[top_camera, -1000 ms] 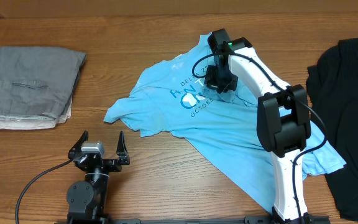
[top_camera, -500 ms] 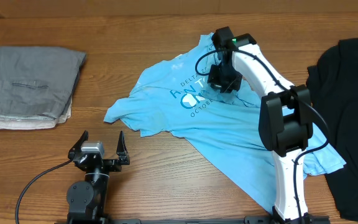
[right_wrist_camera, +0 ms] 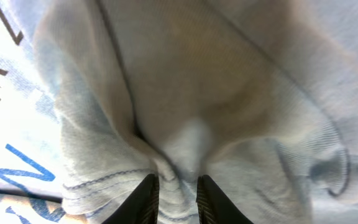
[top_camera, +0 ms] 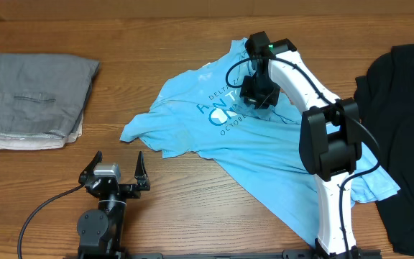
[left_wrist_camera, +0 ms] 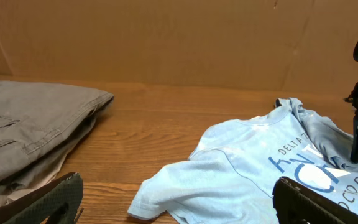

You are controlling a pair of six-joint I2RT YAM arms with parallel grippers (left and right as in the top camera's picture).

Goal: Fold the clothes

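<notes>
Far left: folded grey garment [top_camera: 38, 101], set aside clear of the working area. Next, left gripper [top_camera: 117, 164] parked raised near the front edge, spread wide, holding nothing. Mid-table, light blue T-shirt [top_camera: 192, 122] lying crumpled, lettering up (not yet folded). Over its collar end, right gripper [top_camera: 256, 99] pressed down, fingertips [right_wrist_camera: 146, 198] narrowed around a raised ridge of cloth, not yet pinching it for a fold, though hard to confirm so close. Far right, black garment [top_camera: 408, 108] waiting. Underneath, wood-grain table [top_camera: 192, 208]; behind, plain brown cardboard wall [left_wrist_camera: 166, 37].
</notes>
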